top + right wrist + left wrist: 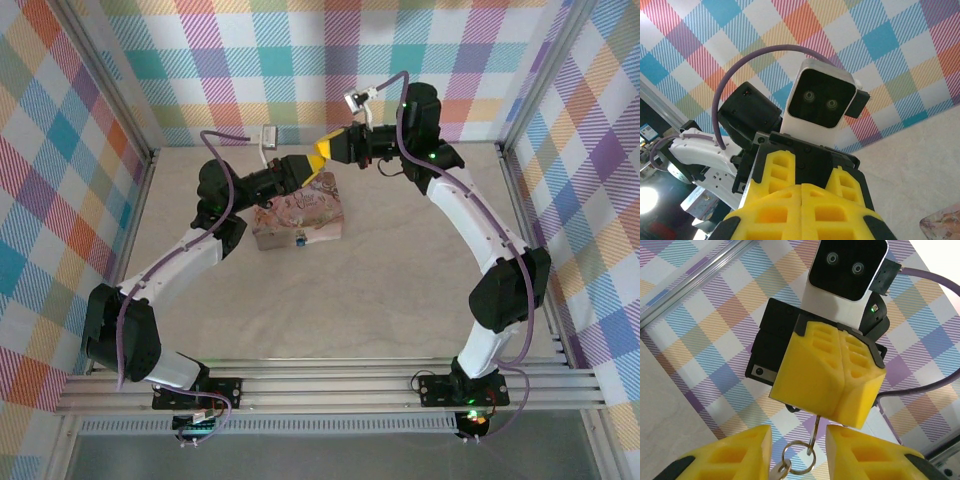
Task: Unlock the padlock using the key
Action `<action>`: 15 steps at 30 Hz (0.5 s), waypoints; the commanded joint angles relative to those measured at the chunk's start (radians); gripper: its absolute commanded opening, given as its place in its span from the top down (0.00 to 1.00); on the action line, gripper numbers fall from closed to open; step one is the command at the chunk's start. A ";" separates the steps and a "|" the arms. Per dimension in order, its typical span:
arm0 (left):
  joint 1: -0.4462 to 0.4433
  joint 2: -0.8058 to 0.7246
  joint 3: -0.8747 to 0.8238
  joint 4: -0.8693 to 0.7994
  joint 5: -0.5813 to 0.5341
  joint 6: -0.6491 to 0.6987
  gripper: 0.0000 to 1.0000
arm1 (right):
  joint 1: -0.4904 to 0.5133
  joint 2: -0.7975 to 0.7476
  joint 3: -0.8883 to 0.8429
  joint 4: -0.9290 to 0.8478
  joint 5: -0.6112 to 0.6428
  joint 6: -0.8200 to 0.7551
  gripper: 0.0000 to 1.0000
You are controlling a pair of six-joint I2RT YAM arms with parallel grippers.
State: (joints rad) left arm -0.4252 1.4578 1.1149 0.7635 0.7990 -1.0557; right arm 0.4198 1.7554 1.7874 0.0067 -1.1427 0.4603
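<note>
In the left wrist view my right gripper [827, 407] hangs in front of the camera, its yellow pads shut on the key [814, 434], whose thin shaft sticks out below them. A wire ring [798, 457] dangles from the key with a second small key [779, 471] on it. My left gripper [797, 450] is open, its pads either side of the ring without touching it. From above, both grippers, left [314, 168] and right [326, 150], meet tip to tip over the back of the pink box [300, 212]. The blue padlock [298, 240] sits at the box's front edge.
Checked cloth walls enclose the beige table [400, 300] on three sides. A metal rail [330, 385] runs along the near edge at the arm bases. Purple cables loop off both wrists.
</note>
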 commanded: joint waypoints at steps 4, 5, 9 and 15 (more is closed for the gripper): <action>-0.009 -0.005 0.024 0.046 -0.003 -0.009 0.78 | 0.007 0.011 -0.004 0.012 -0.023 -0.008 1.00; -0.009 -0.007 0.024 0.047 0.001 -0.011 0.82 | 0.007 0.013 -0.003 0.013 -0.023 -0.005 1.00; -0.009 -0.016 0.017 0.018 -0.005 -0.004 0.84 | 0.007 0.015 -0.005 0.026 -0.014 0.009 1.00; -0.009 -0.051 -0.008 -0.059 -0.042 0.046 0.70 | 0.006 0.013 -0.008 0.027 -0.005 0.012 1.00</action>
State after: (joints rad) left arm -0.4252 1.4498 1.1152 0.7258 0.7769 -1.0401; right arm 0.4202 1.7584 1.7874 0.0071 -1.1381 0.4679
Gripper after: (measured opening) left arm 0.296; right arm 0.062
